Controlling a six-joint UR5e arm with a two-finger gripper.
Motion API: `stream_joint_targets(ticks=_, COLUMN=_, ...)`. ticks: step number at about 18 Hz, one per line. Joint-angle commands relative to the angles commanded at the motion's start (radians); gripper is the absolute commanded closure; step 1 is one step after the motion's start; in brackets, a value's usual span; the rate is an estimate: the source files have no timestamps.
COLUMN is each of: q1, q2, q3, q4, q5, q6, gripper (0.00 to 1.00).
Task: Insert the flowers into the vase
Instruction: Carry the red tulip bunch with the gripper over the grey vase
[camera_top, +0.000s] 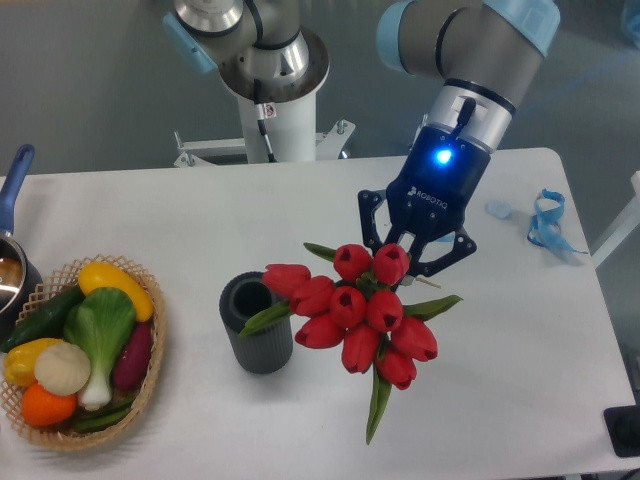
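The flowers (352, 308), a bunch of red tulip buds with green leaves, hang just right of the vase, with the buds facing up and toward the camera. One leaf tip reaches the vase's rim. The vase (258, 338) is a dark grey ribbed cylinder standing upright on the white table, and its round mouth is empty. My gripper (411, 270) comes down from the upper right behind the bunch. Its fingers are closed in on the stem end, and the buds hide the contact itself.
A woven basket (156, 352) of vegetables sits at the left front. A pot with a blue handle (12, 262) is at the left edge. A blue strap (548, 222) lies at the right rear, and a black object (624, 430) is at the front right corner.
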Motion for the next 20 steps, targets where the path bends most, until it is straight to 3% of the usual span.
stream_joint_targets(ticks=2, q1=-0.003, q2=0.006, q3=-0.037, q4=0.028, q5=0.005, q6=0.002, gripper=0.85)
stream_joint_targets(ticks=12, q1=-0.015, q2=0.003, q3=-0.023, q4=0.034, q5=-0.002, q6=0.0, gripper=0.85)
stream_joint_targets(ticks=17, q1=-0.051, q2=0.003, q3=-0.021, q4=0.034, q5=-0.187, q6=0.0, gripper=0.85)
stream_joint_targets(ticks=20, q1=-0.057, q2=-0.002, q3=-0.061, q4=0.035, q5=-0.306, q6=0.009, gripper=0.85)
